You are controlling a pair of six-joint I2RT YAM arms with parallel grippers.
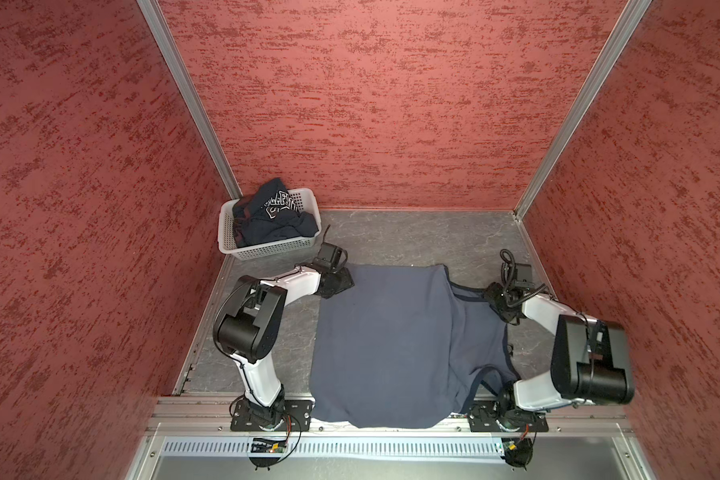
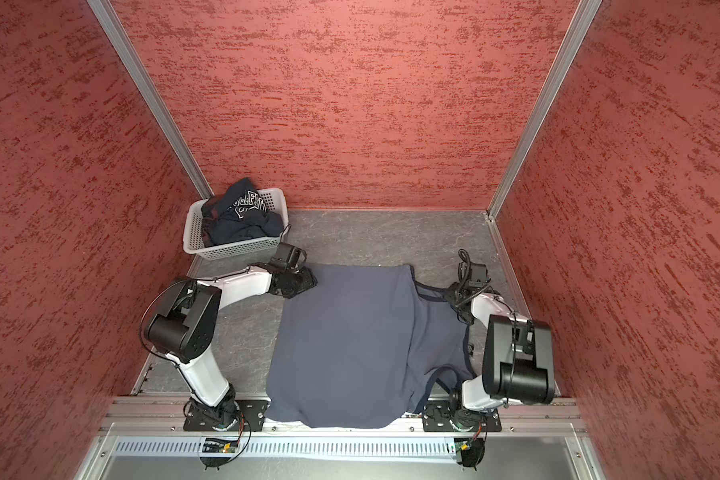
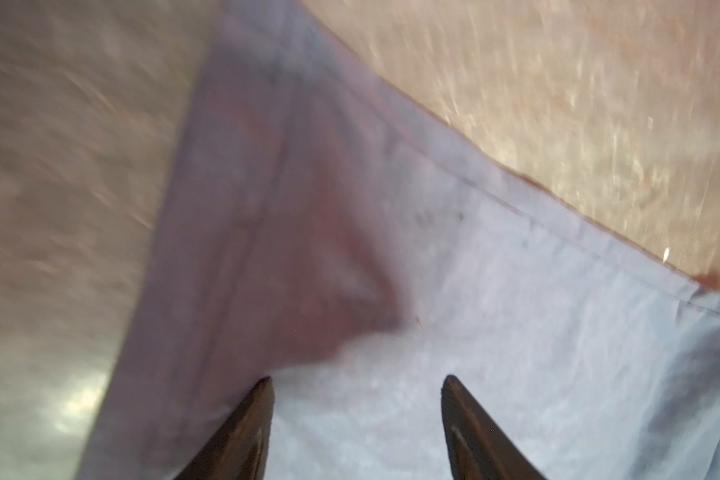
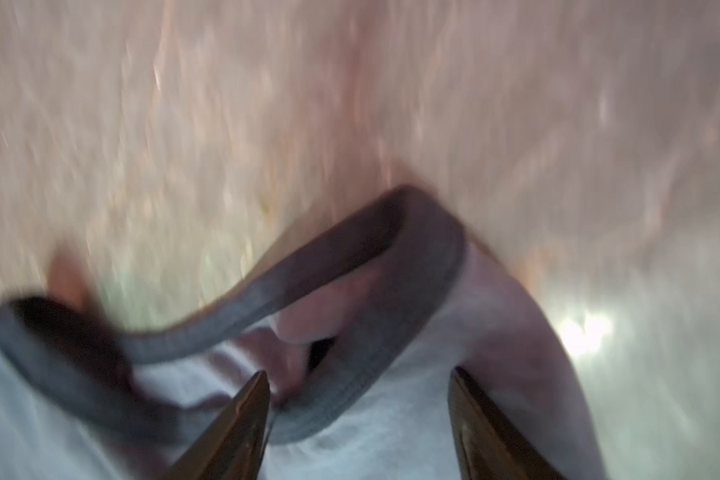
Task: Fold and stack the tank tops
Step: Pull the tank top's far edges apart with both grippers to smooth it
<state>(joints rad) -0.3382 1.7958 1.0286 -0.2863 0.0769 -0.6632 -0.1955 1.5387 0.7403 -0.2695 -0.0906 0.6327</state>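
The left gripper (image 3: 357, 377) and the right gripper (image 4: 359, 371) both hang spread over edges of the grey-blue tank top (image 1: 391, 340).

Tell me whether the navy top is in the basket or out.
In. The navy top lies crumpled inside the basket, rising above its rim in both top views.

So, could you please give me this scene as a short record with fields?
grey top: spread on the table, near edge overhanging the front
navy top: crumpled in the white basket, far left corner
left gripper: open, above the grey top's far left corner
right gripper: open, above the dark-trimmed strap
stack: none yet
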